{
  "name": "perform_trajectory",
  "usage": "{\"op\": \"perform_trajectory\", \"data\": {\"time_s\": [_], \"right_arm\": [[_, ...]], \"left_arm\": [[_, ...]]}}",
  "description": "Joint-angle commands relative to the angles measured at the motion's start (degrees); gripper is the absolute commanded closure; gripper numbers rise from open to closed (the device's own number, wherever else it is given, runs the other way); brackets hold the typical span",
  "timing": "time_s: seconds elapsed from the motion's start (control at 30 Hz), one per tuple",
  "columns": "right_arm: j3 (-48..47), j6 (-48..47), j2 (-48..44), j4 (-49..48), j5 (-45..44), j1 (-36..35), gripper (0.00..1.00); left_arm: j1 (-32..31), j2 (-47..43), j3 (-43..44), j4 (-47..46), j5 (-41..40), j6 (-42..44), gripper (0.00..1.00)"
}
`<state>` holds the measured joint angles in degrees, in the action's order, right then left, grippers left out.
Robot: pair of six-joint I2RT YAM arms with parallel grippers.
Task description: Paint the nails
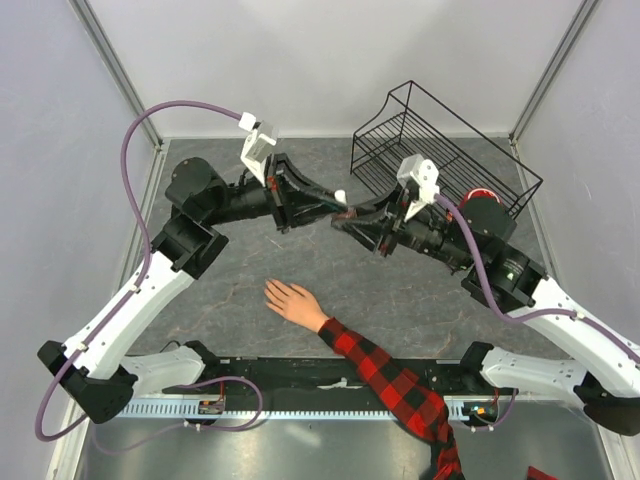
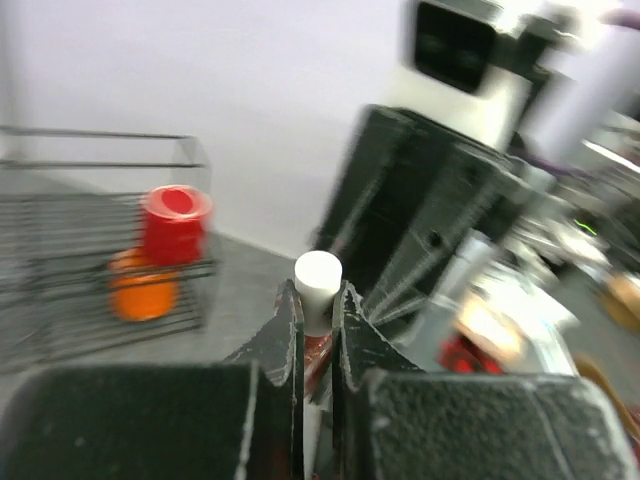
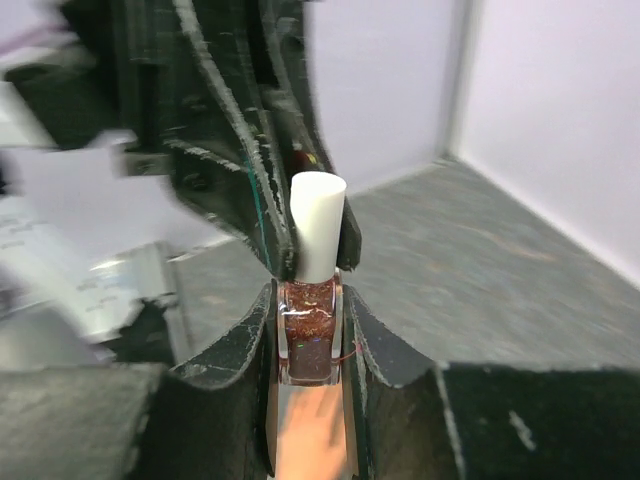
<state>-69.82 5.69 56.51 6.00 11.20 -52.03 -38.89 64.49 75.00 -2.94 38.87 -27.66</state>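
From my station, the left arm (image 1: 150,285) reaches in over the table (image 1: 240,270), past the far side of the hand (image 1: 293,302). The hand lies flat, palm down, fingers spread, pointing away from the arm bases and to the left. The nails (image 1: 270,290) are at the fingertips on its far-left end. They are too small for me to make out their colour. A plaid sleeve (image 1: 385,372) runs back from the wrist to the near right.

Beyond the hand and a little to its right, raised off the table and well apart from the fingers, the two grippers meet nose to nose. The left gripper (image 2: 318,305) is pinched on the white cap (image 3: 318,225), its jaws tight on both sides. The right gripper (image 3: 308,315) is clamped around the dark red glittery bottle (image 3: 308,345) just under that cap, a jaw against each flat side. The cap is seated on the bottle.

Farther right of the hand, at the back, a wire basket (image 1: 475,131) stands. It holds a red cup (image 2: 175,222) and something orange (image 2: 145,285) just below it. That view is too blurred for me to name it.
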Motion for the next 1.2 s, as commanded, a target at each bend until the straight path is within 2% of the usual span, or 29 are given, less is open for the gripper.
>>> {"op": "perform_trajectory", "data": {"time_s": [0.0,0.1,0.13,0.23,0.37,0.4,0.5,0.57,0.6,0.7,0.83,0.9,1.0,1.13,1.17], "right_arm": [[0.7,13.5,-4.1,-21.9,26.0,-0.8,1.00],[2.8,21.9,-4.4,-31.5,30.3,-0.7,1.00],[3.4,22.3,-4.5,-32.0,30.5,-0.7,1.00],[3.2,20.4,-4.4,-29.9,29.8,-0.7,1.00],[1.4,16.3,-3.9,-24.4,27.8,-0.7,1.00],[0.6,15.0,-3.7,-21.5,26.3,-0.7,1.00],[-1.2,10.1,-3.3,-15.0,22.7,-0.7,1.00],[-2.1,6.4,-2.8,-10.2,18.1,-0.7,1.00],[-2.6,5.6,-2.6,-9.1,16.6,-0.7,1.00],[-3.1,2.9,-2.7,-6.2,11.9,-0.7,1.00],[-4.5,0.8,-1.8,-2.6,6.6,-0.7,1.00],[-6.2,-0.2,0.0,-0.2,1.6,-0.7,1.00],[-9.2,-1.0,3.3,3.3,-6.6,-0.7,1.00],[-11.7,-1.6,6.9,6.0,-14.3,-0.8,1.00],[-12.1,-1.8,7.9,6.7,-15.4,-0.8,1.00]], "left_arm": [[4.5,1.5,-3.5,-16.2,30.7,-11.4,0.98],[4.6,2.1,-2.1,-19.0,34.9,-14.1,0.98],[4.6,2.2,-1.9,-20.4,35.9,-15.2,0.98],[4.7,2.3,-0.4,-20.7,36.2,-15.7,0.98],[5.0,2.1,2.4,-11.8,34.5,-11.2,0.98],[5.0,1.8,3.7,-9.3,33.7,-9.7,0.94],[5.1,-0.3,6.0,0.2,26.9,-2.2,0.63],[5.1,-1.9,6.7,2.6,24.5,1.9,0.51],[5.1,-3.7,6.9,6.2,21.9,3.2,0.42],[5.1,-7.0,6.2,8.4,17.3,7.5,0.31],[5.1,-12.4,3.7,8.4,9.1,8.9,0.28],[5.1,-12.9,3.7,8.9,1.5,7.8,0.28],[5.1,-11.7,4.5,10.3,-5.4,6.1,0.29],[5.1,-8.5,5.8,12.2,-14.9,2.0,0.37],[5.1,-6.9,6.1,12.1,-16.9,1.6,0.48]]}}
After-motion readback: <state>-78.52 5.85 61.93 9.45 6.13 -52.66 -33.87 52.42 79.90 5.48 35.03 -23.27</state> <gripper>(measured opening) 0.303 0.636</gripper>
